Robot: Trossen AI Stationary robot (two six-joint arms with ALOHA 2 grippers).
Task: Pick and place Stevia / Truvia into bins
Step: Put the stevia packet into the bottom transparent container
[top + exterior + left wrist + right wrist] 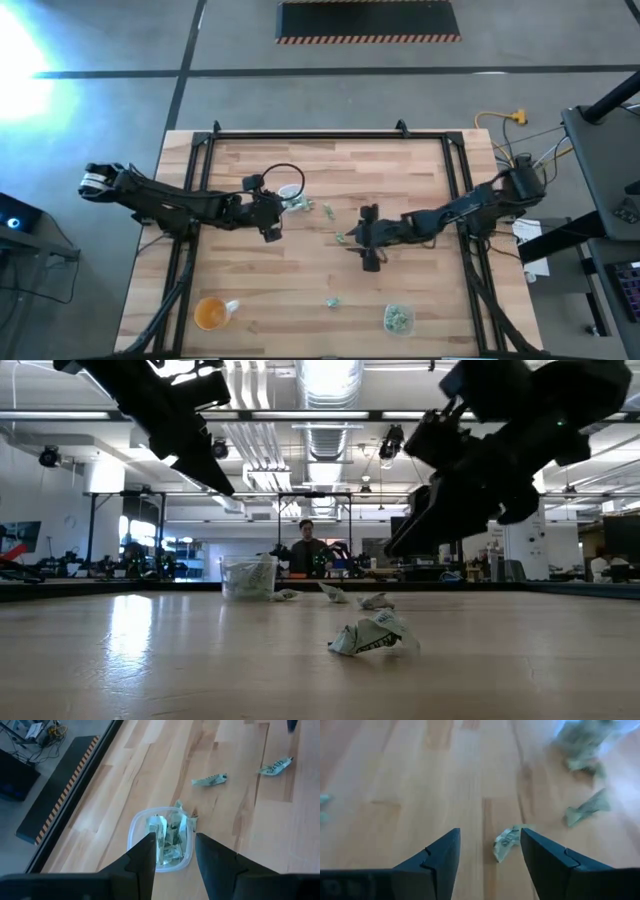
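Your right end effector [490,852] hung wide over a crumpled packet [506,841], mid-pick; next, descend and close. The left end effector [174,851], wide and empty, hovered above a bin [161,840].

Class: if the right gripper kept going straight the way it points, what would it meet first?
Most likely the crumpled packet lying between the open fingers of the right gripper; then the table. Depth is hard to judge.

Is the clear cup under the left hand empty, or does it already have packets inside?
It has packets inside. The clear cup holds several green-and-white packets, seen between the open fingers of the left hand.
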